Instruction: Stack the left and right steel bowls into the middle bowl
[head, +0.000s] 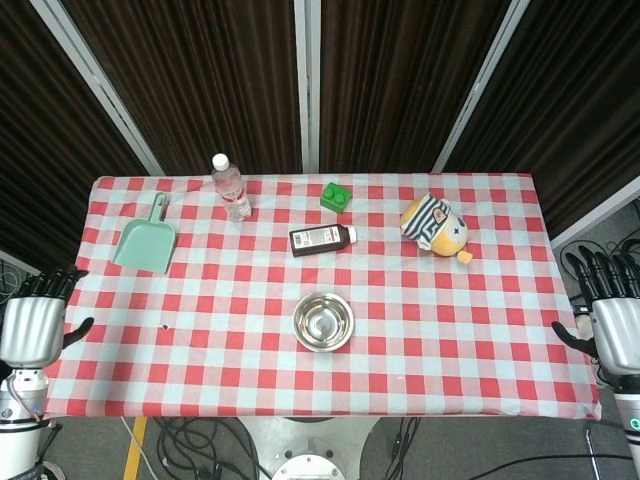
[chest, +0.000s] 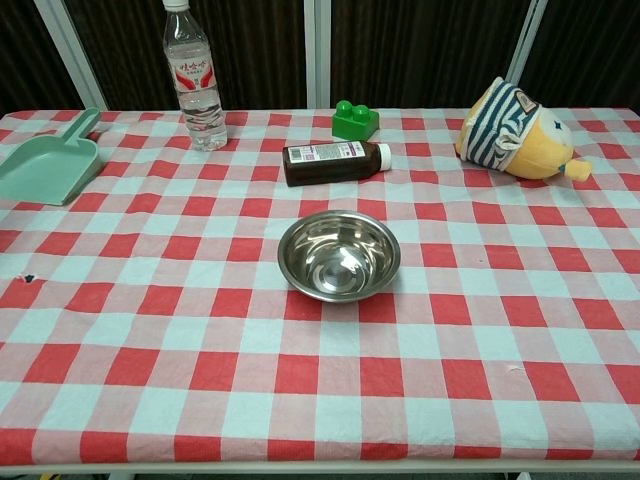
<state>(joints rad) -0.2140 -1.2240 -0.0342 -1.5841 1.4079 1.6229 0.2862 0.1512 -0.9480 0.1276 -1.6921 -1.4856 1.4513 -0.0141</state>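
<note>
- While both of your hands sit off the desk, the steel bowl (head: 323, 321) rests upright on the checked cloth about midway between them, near the front edge of the desk (head: 470, 330); in the chest view the steel bowl (chest: 339, 254) looks like a single stack, and you cannot tell how many bowls are nested in it.
- Your left hand (head: 32, 325) is beyond the left edge of the desk, well apart from the bowl, fingers extended and apart, holding nothing.
- Your right hand (head: 612, 330) is beyond the right edge, also well apart from the bowl, fingers spread with the thumb out, holding nothing.
- Neither hand shows in the chest view.
- Beyond the bowl from your hands, a brown medicine bottle (head: 322, 238) lies on its side, its white cap pointing toward your right hand's side.
- Farther back still, a green toy block (head: 336, 196) stands near the far edge.
- On your right hand's side, a striped plush toy (head: 435, 226) lies toward the back.
- On your left hand's side, a clear water bottle (head: 230, 186) stands upright at the back, and a mint-green dustpan (head: 147, 241) lies flat, the thing nearest your left hand, with its handle pointing away from you.
</note>
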